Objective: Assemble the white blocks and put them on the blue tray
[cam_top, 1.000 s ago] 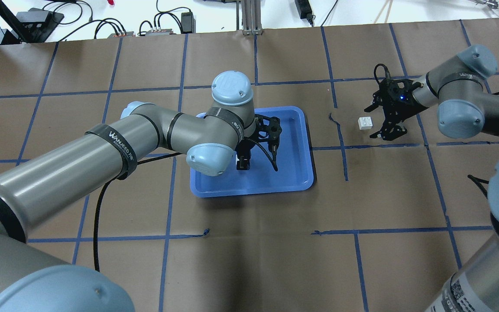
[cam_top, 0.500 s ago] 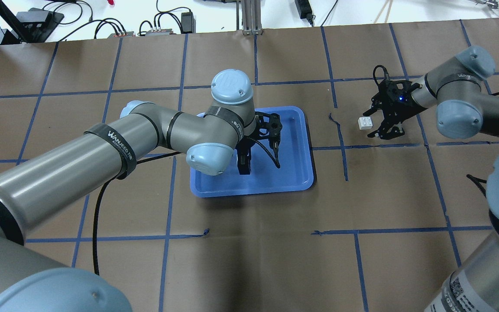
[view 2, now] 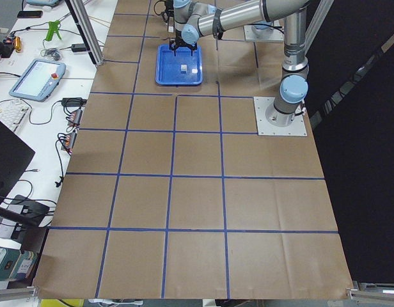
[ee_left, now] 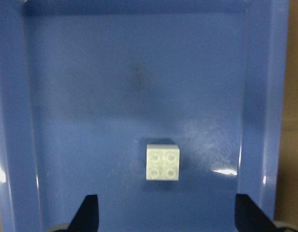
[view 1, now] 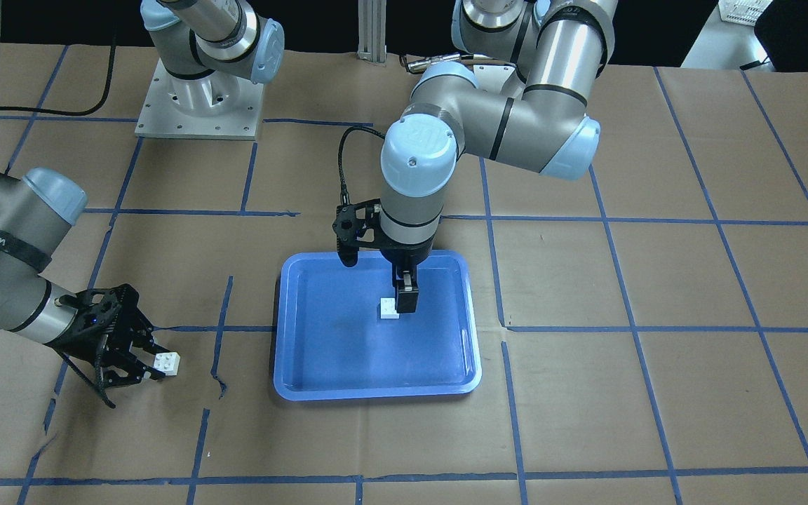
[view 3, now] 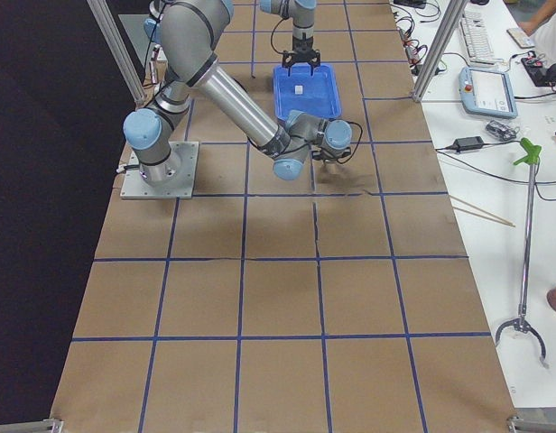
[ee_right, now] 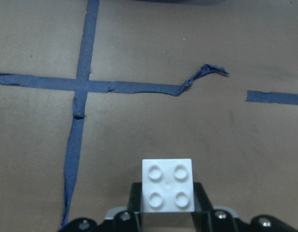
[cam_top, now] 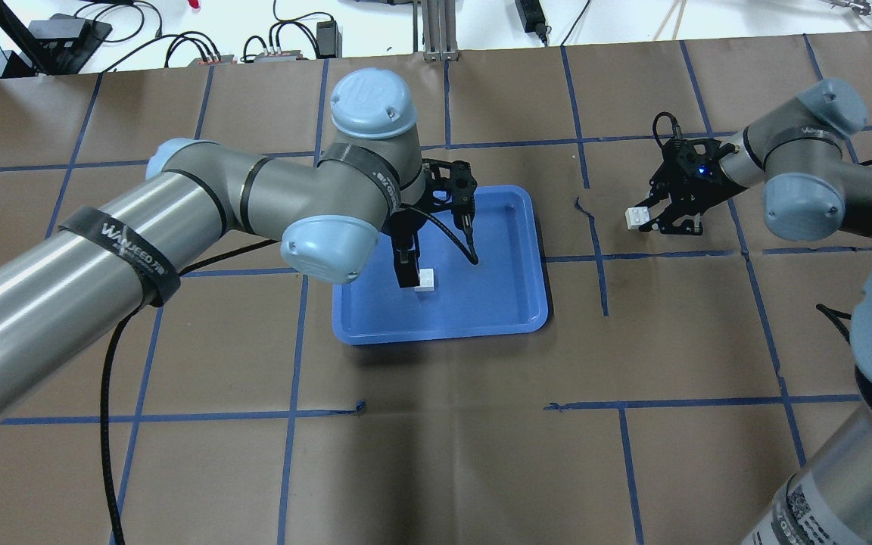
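One white block [cam_top: 426,280] lies studs up on the blue tray [cam_top: 504,295], also in the front view [view 1: 389,309] and the left wrist view [ee_left: 162,162]. My left gripper [cam_top: 440,261] hangs open above the tray [view 1: 348,358], one finger just beside the block and not holding it; its fingertips [ee_left: 88,212] stand wide apart. The second white block [cam_top: 636,217] is on the brown paper right of the tray. My right gripper [cam_top: 642,221] is closing on it, and it sits between the fingers [ee_right: 200,200] in the right wrist view [ee_right: 167,192].
The table is brown paper with a blue tape grid. A torn tape end [cam_top: 580,204] lies between the tray and the right gripper. Cables and power boxes [cam_top: 277,53] line the far edge. The right arm's base plate [view 1: 197,105] stands at the robot's side.
My left arm rose, uncovering the block that lies on the tray. My right gripper began to close its fingers on the other block.
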